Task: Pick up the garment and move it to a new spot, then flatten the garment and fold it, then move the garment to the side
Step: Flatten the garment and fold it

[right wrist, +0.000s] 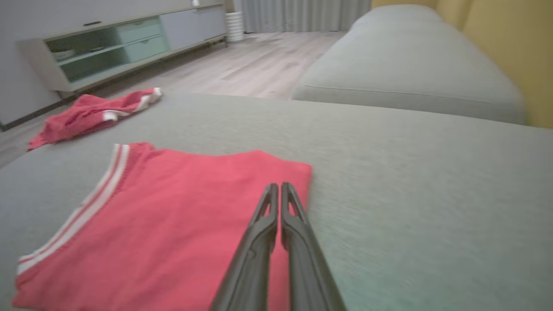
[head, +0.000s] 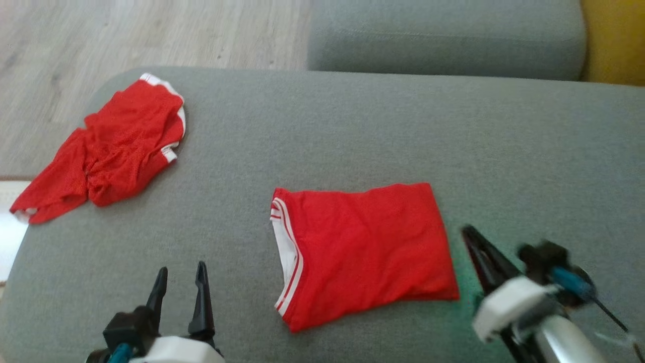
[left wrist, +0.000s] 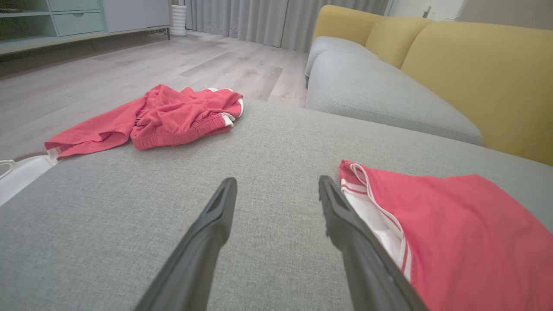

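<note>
While flanking the one folded garment (head: 363, 252): two hands, left hand (head: 181, 267) spread open, right hand (head: 467, 232) closed, empty; far left of it, one crumpled garment (head: 116, 146).

Light is soft, even and moderately bright in all three views: no hard shadows or glare on the grey seat cushion (head: 352, 126), only a pale sheen on the wood floor (left wrist: 194, 56) below the curtains (left wrist: 259, 21) at 12 o'clock of the left wrist view. Head view: right gripper (head: 468, 233) at 4 o'clock is smeared, with a greenish cast on the fabric beside it; the folded red garment (head: 363, 247) is slightly soft. Right wrist view is soft overall and streaked most at 4 to 5 o'clock; left wrist view is sharpest, with wide-angle bowing at its edges.
</note>
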`<state>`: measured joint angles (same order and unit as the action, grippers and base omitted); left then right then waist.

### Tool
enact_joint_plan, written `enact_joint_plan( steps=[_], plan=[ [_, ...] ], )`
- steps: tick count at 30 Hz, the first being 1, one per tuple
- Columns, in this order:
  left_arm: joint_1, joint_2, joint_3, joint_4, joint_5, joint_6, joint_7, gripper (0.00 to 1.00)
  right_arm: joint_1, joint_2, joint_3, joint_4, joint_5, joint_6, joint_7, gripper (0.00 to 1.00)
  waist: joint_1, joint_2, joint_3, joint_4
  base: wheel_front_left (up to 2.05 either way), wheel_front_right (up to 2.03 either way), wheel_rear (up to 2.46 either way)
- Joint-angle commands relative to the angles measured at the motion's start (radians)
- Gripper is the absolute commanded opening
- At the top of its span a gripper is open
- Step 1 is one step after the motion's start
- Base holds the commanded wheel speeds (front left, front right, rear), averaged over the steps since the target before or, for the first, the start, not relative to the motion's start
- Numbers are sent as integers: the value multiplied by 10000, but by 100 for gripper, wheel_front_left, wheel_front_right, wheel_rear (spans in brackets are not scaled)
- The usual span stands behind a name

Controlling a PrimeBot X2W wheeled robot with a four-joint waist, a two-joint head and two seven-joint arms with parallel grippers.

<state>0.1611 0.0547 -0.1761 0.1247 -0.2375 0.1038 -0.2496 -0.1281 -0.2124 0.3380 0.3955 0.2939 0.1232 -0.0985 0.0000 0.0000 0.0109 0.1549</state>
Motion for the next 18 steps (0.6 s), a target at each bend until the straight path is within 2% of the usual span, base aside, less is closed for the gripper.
enact_joint_plan(
  steps=[1, 2, 9, 18],
  plan=[
    [-168, -45, 449, -222, 153, -129, -122, 100, 329, -161, -437, -566, -203, 75, -231, 76, 0, 0, -238, -197, 0, 0, 0],
    [-112, -45, 500, -192, 187, -175, -122, 100, 574, -147, -777, -709, -296, 75, -309, 100, 0, 0, -282, -242, 0, 0, 0],
    [129, 4, 803, 135, 374, -652, -122, 100, 1871, 416, -2475, -1187, -859, 75, -924, 100, 0, 0, -477, -492, 0, 0, 0],
    [194, -13, 1020, 350, 456, -980, -122, 100, 2389, 1132, -3248, -1121, -1411, 75, -1382, 100, 0, 0, -569, -706, 0, 0, 0]
  ],
)
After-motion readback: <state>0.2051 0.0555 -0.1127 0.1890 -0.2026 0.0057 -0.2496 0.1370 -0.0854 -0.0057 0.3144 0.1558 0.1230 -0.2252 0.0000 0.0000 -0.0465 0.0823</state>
